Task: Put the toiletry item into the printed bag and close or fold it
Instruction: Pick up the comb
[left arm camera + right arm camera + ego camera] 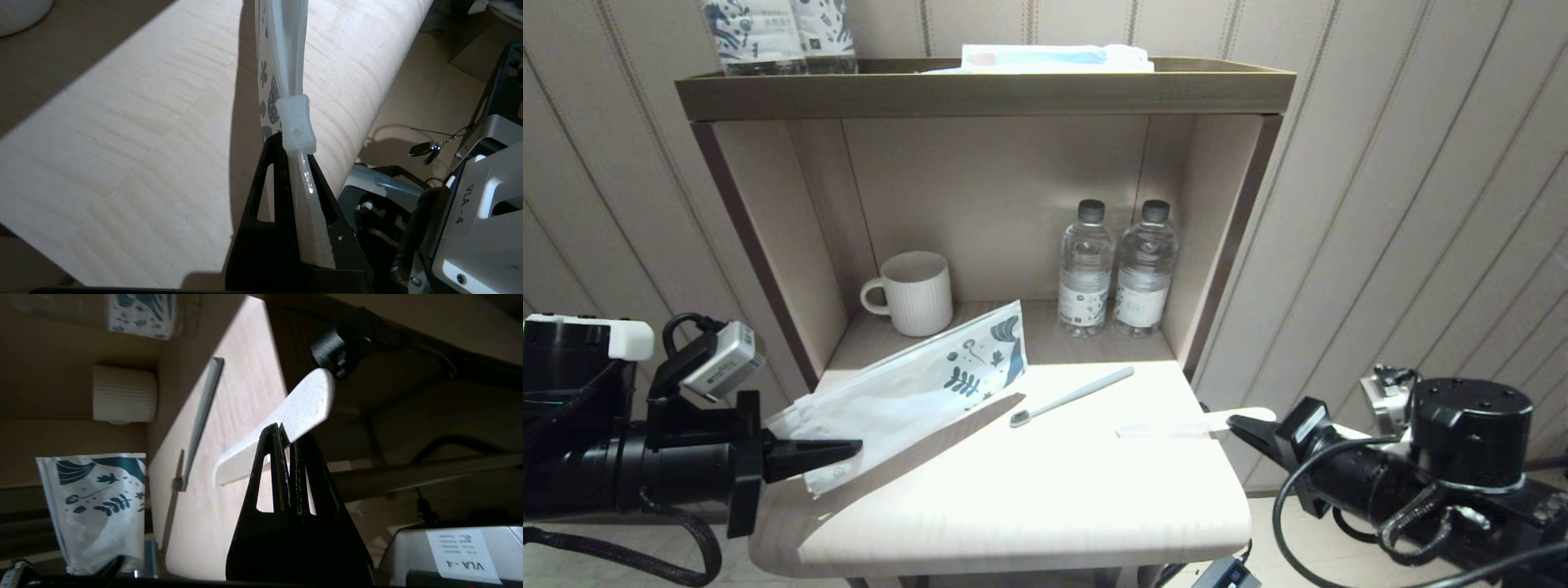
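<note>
Toothbrush (pixel 1072 396), slim pale grey-white w/ small greyish bristle head, lies flat on the pale wood table (pixel 1029 498), approx. mid-table, bristle end toward the front edge, handle angled back toward the two clear plastic water bottles (pixel 1117 269) at the rear right of the table nook. Nothing touches it. Printed bag (pixel 907 388), a long white translucent plastic pouch w/ blue-teal leaf & flower print at its far end, is just left of the toothbrush, held up at a slant over the table's left side; printed end sits nearest the toothbrush head, apart from it. Left gripper (pixel 837 449) at the table's left front edge has its fingers pressed together on the bag's plain near end, pinching the zip strip right beside the small clear slider (pixel 296 124). Right gripper (pixel 1245 425) at the table's right edge pinches a flat cream comb-like strip (pixel 1192 423), its fingers closed on the strip's handle end, strip reaching in over the table, well right of the toothbrush. Ribbed white ceramic mug (pixel 913 292) stands at the rear left of the table nook, behind the bag.
</note>
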You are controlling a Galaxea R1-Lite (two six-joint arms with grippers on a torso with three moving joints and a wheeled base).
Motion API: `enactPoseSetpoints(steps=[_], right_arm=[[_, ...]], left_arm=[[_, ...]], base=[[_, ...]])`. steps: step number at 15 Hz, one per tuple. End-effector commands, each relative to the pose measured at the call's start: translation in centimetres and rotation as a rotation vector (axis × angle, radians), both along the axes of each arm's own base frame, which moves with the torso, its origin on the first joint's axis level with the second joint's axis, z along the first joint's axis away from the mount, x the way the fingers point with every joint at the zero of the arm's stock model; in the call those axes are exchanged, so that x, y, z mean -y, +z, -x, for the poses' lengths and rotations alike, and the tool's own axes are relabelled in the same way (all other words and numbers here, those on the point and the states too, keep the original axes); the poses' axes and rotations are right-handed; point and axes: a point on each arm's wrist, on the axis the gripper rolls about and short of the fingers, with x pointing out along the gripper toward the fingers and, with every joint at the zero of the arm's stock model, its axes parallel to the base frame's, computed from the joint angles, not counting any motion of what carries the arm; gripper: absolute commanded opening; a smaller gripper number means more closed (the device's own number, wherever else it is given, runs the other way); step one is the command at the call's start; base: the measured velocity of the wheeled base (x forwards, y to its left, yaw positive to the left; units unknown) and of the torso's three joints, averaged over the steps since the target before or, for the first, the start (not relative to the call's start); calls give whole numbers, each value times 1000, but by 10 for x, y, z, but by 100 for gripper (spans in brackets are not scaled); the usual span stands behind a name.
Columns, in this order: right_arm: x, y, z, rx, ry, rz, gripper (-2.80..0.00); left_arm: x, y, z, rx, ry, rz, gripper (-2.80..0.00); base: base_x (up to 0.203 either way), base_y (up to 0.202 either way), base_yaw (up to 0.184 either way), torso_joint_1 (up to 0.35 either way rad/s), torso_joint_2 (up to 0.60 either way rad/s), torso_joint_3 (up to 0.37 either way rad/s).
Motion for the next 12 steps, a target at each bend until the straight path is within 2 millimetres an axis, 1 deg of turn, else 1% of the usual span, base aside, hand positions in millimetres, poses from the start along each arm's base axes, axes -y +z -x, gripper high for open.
enactPoseSetpoints(steps=[1, 4, 6, 8, 10, 12], right_arm=[[0, 0, -1, 2, -1, -6, -280], [0, 1, 0, 6, -1, -7, -280], [0, 8, 3, 33, 3, -12, -280], [3, 25, 12, 117, 12, -7, -280], [6, 43, 21, 186, 30, 34, -280], [7, 61, 24, 145, 37, 65, -280]], left_arm=[[0, 0, -1, 1, -5, 1, -280], [0, -1, 0, -2, -6, 1, -280], [1, -1, 0, 0, -10, 1, -280], [3, 0, 0, 4, -19, 3, -280], [5, 1, 1, 3, -29, 6, -280], [5, 5, 2, 19, -28, 9, -280]], base=[[0, 0, 0, 0, 0, 0], [0, 0, 0, 0, 0, 0], [0, 0, 0, 0, 0, 0], [0, 0, 0, 0, 0, 0], [0, 0, 0, 0, 0, 0], [0, 0, 0, 0, 0, 0]])
